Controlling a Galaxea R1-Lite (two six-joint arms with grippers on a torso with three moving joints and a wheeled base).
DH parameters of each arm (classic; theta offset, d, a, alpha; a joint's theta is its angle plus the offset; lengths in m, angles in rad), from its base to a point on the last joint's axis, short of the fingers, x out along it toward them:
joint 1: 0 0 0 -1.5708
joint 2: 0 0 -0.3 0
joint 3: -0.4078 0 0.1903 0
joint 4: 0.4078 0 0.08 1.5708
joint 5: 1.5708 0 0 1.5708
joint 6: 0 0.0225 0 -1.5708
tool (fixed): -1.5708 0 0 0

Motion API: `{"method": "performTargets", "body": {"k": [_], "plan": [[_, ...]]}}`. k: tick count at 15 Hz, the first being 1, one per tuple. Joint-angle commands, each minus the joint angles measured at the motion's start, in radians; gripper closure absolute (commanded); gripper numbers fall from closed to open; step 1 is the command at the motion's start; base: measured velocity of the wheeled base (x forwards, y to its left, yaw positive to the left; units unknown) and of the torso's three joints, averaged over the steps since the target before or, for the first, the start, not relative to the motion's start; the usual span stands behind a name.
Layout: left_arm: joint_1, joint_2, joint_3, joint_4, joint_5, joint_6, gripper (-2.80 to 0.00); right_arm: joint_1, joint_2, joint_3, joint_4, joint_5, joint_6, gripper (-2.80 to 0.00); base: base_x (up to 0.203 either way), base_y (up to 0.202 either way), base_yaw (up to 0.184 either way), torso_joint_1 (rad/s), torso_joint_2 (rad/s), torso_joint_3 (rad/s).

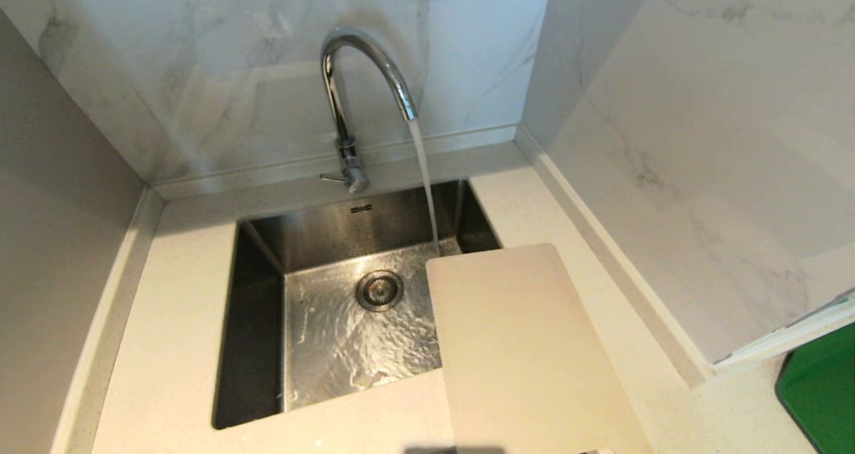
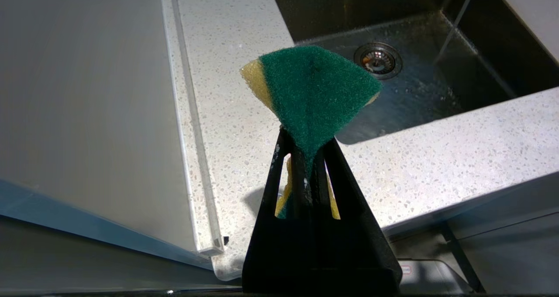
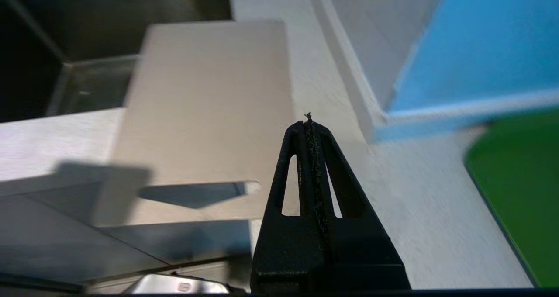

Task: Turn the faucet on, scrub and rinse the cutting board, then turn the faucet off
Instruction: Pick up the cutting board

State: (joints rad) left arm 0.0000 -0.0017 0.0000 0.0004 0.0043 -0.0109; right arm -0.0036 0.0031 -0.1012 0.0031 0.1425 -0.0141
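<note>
Board: the large thin cream-beige rectangular cutting board (image 1: 528,347) lay on the pale speckled stone bench (image 1: 174,320), at the right of the steel sink (image 1: 257,347), its far corner overhanging the basin.
Long axis: it ran away from me toward the back wall, angled slightly; the slot handle (image 3: 192,194) sat at the near short end.
Faucet: the tall chrome gooseneck faucet (image 1: 354,87) was running, and the water stream (image 1: 424,180) landed in the basin just beyond the board's far edge, apparently not on it.
Left claw: my left claw (image 2: 305,157) was pinching a green-and-yellow scrub sponge (image 2: 312,85), held over the bench on the sink's left side, well apart from the board.
Right claw: my right claw (image 3: 311,126) was pressed together, holding nothing, above the board's near right corner.
Nearer arm: the right, I judged; it looked placed to steady the board while the sponge crossed the sink.
Views: only the head view showed the faucet; only the wrist views showed my claws; only the right wrist view showed the slot.
Stage: water on, scrubbing not yet begun, I judged.
</note>
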Motion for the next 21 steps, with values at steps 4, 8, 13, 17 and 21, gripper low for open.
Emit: {"method": "performTargets", "body": {"k": [4,8,13,17,21], "plan": [[0.0,0.002,0.003,0.0,0.0,0.0,0.0,0.0,0.229,-0.22,0.007,0.103,-0.045,0.0,0.0,0.0,0.0,0.0,0.0,0.0],[0.0,0.0,0.003,0.0,0.0,0.0,0.0,0.0,0.438,-0.413,0.002,0.111,-0.122,0.0,0.0,0.0,0.0,0.0,0.0,0.0],[0.0,0.002,0.003,0.0,-0.001,0.0,0.0,-0.001,0.638,-0.618,0.002,0.145,-0.272,0.0,0.0,0.0,0.0,0.0,0.0,0.0],[0.0,0.001,0.003,0.0,-0.001,0.0,0.0,-0.001,0.795,-0.718,0.003,0.181,-0.377,0.0,0.0,0.0,0.0,0.0,0.0,0.0],[0.0,0.0,0.003,0.0,-0.001,0.0,0.0,-0.001,0.981,-0.82,0.004,0.183,-0.553,0.0,0.0,0.0,0.0,0.0,0.0,0.0]]}}
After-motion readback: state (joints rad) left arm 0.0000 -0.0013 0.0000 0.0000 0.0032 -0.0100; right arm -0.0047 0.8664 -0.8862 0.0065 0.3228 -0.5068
